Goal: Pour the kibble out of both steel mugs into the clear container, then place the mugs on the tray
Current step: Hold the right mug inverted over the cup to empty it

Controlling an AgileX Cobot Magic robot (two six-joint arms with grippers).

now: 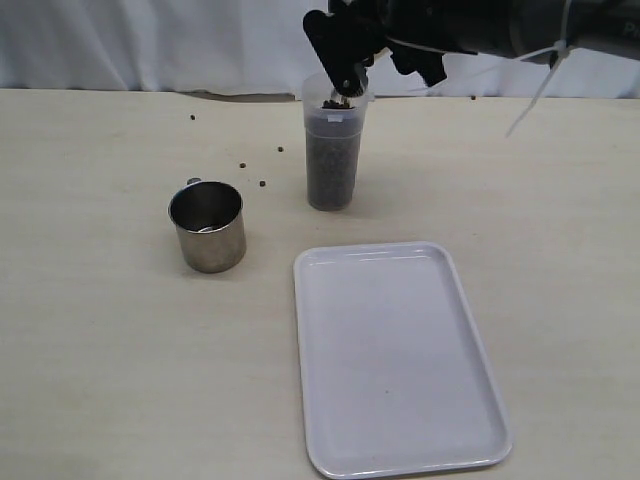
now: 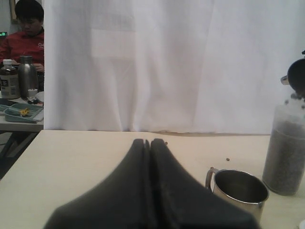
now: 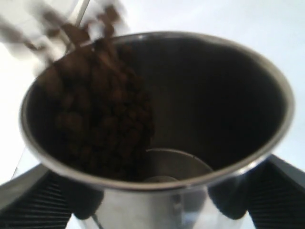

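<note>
Left jaws sit clenched on nothing near the empty steel mug (image 1: 207,227) on the surface (image 1: 100,350). Centre: right jaws grip the second mug (image 3: 200,95), tipped over the clear container (image 1: 331,160), kibble (image 3: 105,119) sliding out. Best to centre the lip over the rim and tip slowly; stray pellets (image 1: 263,184) show the risk. Tray (image 1: 400,370) waits right.
</note>
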